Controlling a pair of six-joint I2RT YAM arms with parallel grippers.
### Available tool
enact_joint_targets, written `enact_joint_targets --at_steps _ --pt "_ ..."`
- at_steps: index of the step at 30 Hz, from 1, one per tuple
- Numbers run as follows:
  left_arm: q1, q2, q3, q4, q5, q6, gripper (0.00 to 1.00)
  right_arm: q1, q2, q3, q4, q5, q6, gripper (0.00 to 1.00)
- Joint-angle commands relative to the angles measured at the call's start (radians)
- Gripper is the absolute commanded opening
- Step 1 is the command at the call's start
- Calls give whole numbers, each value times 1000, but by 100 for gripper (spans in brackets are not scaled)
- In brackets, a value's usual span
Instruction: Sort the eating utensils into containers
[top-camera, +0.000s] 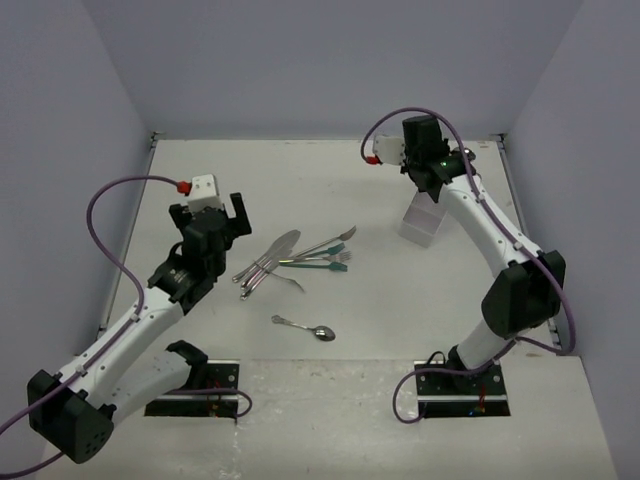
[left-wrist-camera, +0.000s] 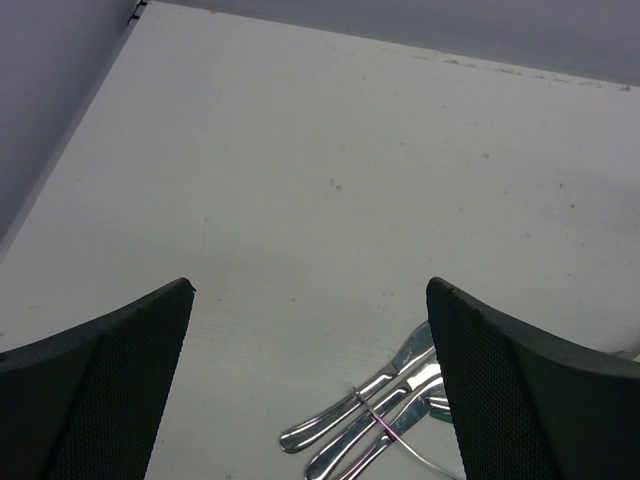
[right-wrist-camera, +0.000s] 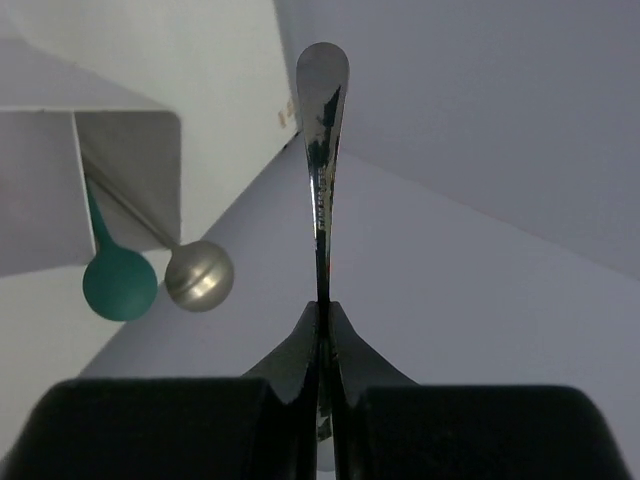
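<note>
Right gripper (right-wrist-camera: 322, 322) pinches a shiny silver metal utensil (right-wrist-camera: 322, 150) by the far-right white translucent rectangular box (right-wrist-camera: 130, 150). Left gripper (left-wrist-camera: 310, 290) gapes wide beside heaped silver cutlery (left-wrist-camera: 365, 420).

Bright, even, diffuse overhead light. Shadows on worktop (top-camera: 380, 290) soft, faint. Specular glints on metal utensils (left-wrist-camera: 370, 415), spoon handle (right-wrist-camera: 322, 150). Underexposed right tool (right-wrist-camera: 322, 318) near-black, little detail.

the counter (top-camera: 380, 330) is viewed from above; wrist views are aimed closely past their jaws; utensils (left-wrist-camera: 370, 420) between the left jaws are shared.
</note>
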Motion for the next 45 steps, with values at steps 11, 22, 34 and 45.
enact_joint_targets --at_steps 11,22,34,45 --pt "9 103 19 137 37 69 100 -106 -14 -176 -142 93 -302 0" --pt "11 153 22 128 46 72 100 -161 111 -183 15 89 -400 0" --pt "12 166 27 129 38 76 100 -131 124 -242 110 54 -411 37" --pt "12 85 19 99 37 51 100 -30 -14 -63 90 78 -187 99"
